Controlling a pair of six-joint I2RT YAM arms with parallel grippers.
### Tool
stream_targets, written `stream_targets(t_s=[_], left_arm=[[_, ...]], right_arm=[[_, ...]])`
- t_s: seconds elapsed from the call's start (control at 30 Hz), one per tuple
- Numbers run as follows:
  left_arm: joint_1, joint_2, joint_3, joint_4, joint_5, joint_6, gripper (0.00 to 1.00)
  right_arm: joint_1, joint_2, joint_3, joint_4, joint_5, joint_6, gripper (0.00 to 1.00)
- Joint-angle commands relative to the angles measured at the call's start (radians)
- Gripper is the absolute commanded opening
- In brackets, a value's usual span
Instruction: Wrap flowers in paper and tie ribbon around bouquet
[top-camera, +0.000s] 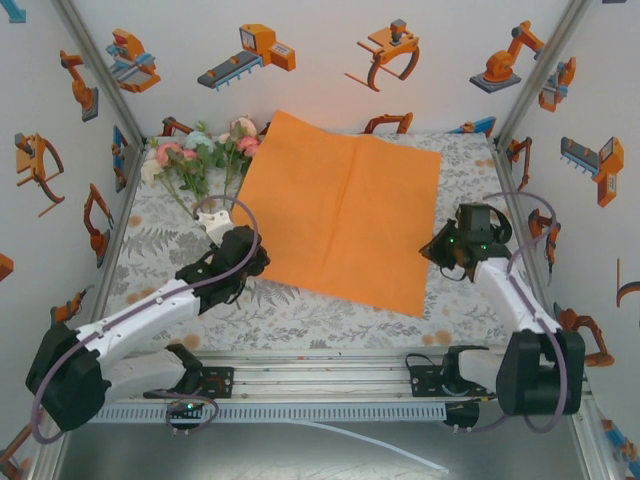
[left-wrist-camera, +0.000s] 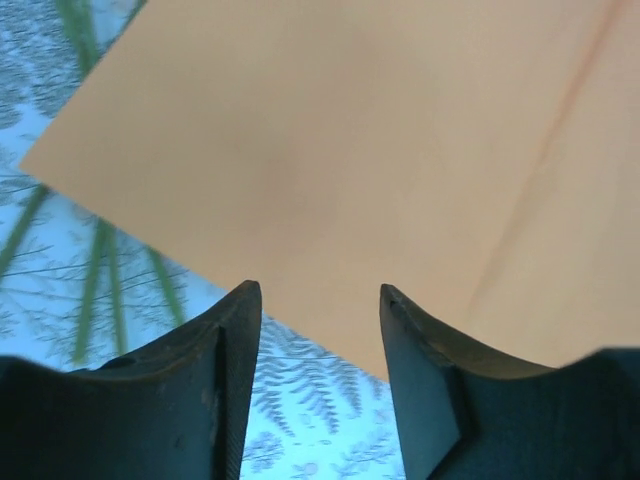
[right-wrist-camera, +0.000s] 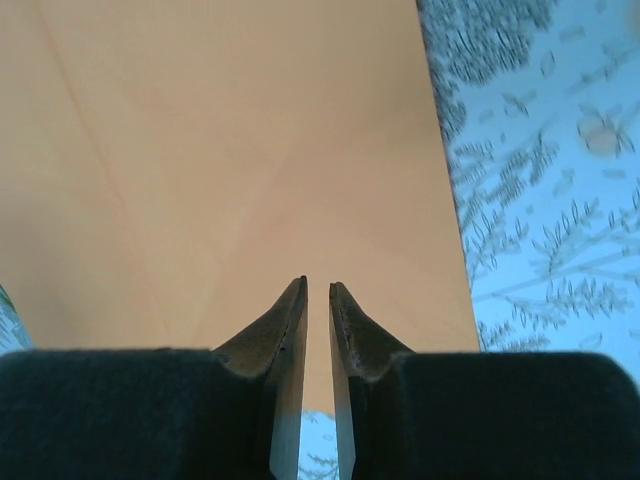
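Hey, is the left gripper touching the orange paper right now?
Cannot tell. In the left wrist view the left gripper stands open with the paper beyond its tips and nothing pinched, but whether a tip rests on the sheet is unclear.

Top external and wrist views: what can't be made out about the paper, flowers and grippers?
Top external view: how wide the left gripper and right gripper stand; they are too small and dark against their wrists.
Left wrist view: stems of the flowers, blurred into green streaks.
Right wrist view: near edge of the paper, partly behind the fingers.
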Motion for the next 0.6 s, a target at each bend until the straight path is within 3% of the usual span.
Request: stream_targets(t_s=[0.0,0.07,0.2,0.37,0.57], left_arm=[[-0.004,0.089,0.024,0.169,0.158,0.018,0.40],[-0.005,0.200,0.114,0.110,0.191,0.015,0.27],[0.004,0.415,0.267,0.006,0.262,0.063,0.13],[0.017,0.557,0.346,-0.031,0.306,0.086,0.11],[0.052,0.657,0.353,-0.002,0.371,0.098,0.11]], right_arm=[[0.003,0.163,0.089,0.044,-0.012,-0.065,0.12],[0.003,0.279,0.168,0.023,0.006,-0.071,0.00],[0.003,0.472,0.274,0.016,0.011,-0.071,0.00],[0.003,0.569,0.309,-0.015,0.012,-0.045,0.00],[0.003,0.492,0.168,0.008,0.083,0.008,0.00]])
